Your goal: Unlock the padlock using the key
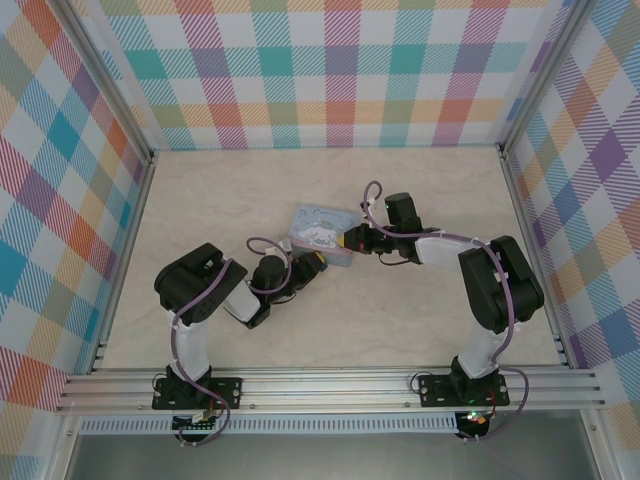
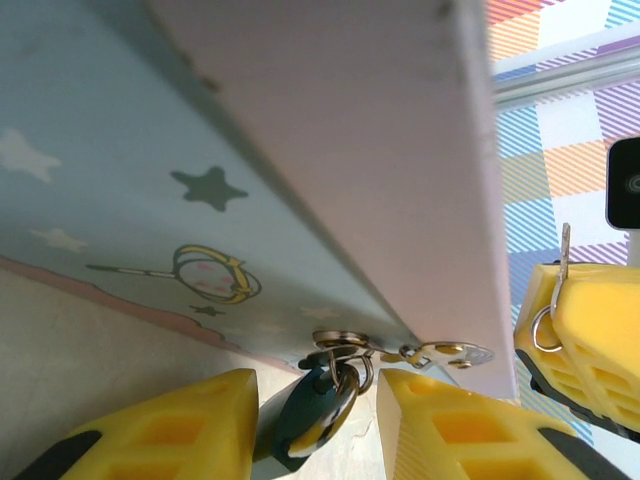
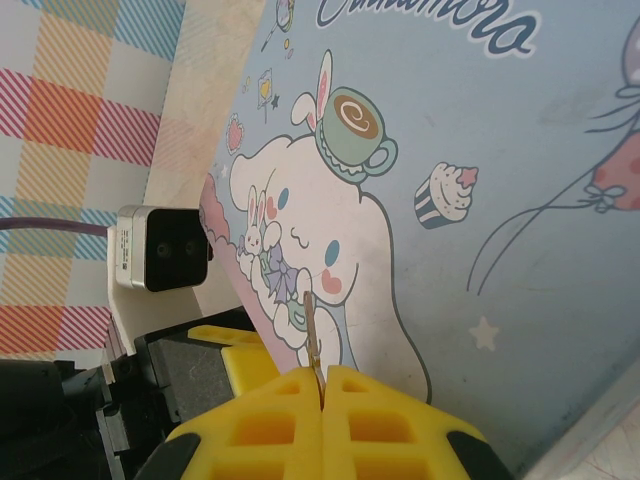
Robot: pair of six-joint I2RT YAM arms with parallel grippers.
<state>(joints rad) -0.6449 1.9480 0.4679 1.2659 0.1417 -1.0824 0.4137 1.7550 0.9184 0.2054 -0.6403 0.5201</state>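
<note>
Two grippers: the left gripper [image 2: 318, 378] and the right gripper [image 3: 322, 372] stood close together at the near corner of a pastel-blue, cartoon-printed rectangular tin [image 1: 320, 230] on the pale marbled table [image 1: 230, 200].
Left gripper: its yellow fingers stood narrowly either side of the lock. Whether they actually pinched it could not be told.
Padlock: the tiny dark-teal padlock [image 2: 308, 418] hung tilted by its small metal shackle from the tin's silvery hasp [image 2: 440, 352].
Right gripper: its fingers were pressed together on the thin silvery metal key [image 3: 313, 330], with the blade standing past the tips, right of the lock and apart from it.
Step in hand: likely settling the left fingers around the lock to grip it, with the key held still and the keyhole hidden.
Doing it well: steady the lock body first, line the blade up with the keyway, ease it in, and turn only once it is seated. A loose lock would swing away.
</note>
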